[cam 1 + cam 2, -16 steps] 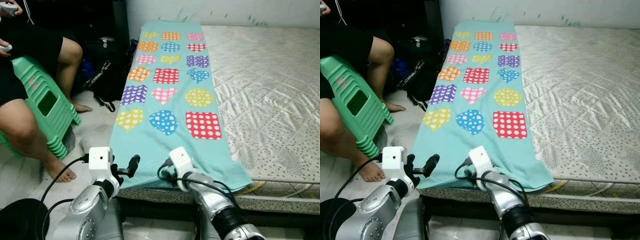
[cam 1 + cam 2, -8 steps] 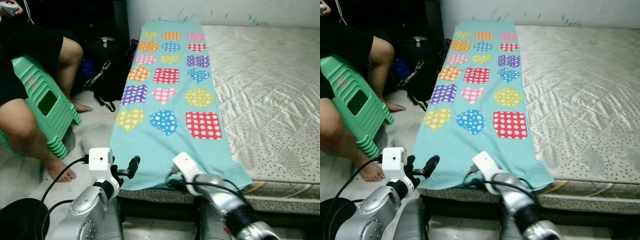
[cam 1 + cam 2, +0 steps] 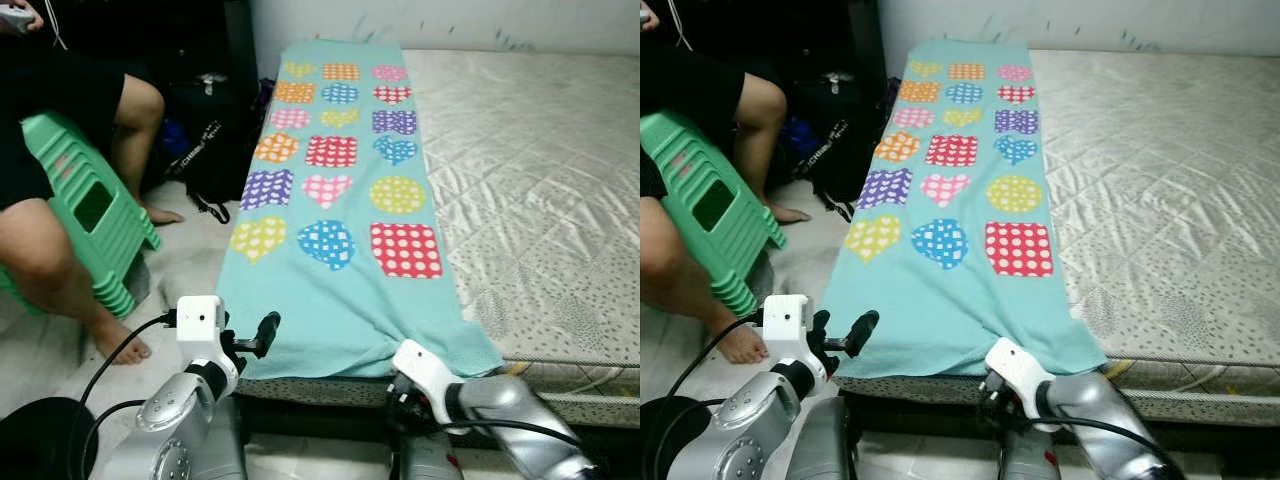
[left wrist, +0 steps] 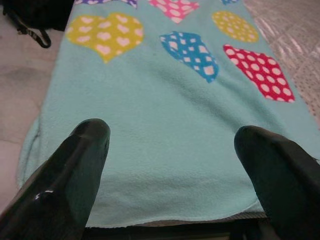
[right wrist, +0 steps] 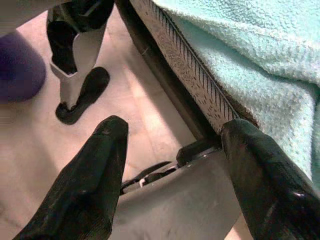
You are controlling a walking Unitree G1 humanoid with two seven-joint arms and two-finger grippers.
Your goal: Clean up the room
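— What is different from a moment ago?
— The right gripper (image 5: 172, 150), fingers spread wide and holding nothing, has come off the towel (image 3: 335, 215) and moved right along the mattress (image 3: 540, 170) edge, just right of bottom centre of the frame. The left gripper (image 4: 172, 165) stays at lower left, also wide, over the towel's near hem.
— And the towel?
— It lies flat along the mattress's left side, long axis running from bottom centre up to the wall.
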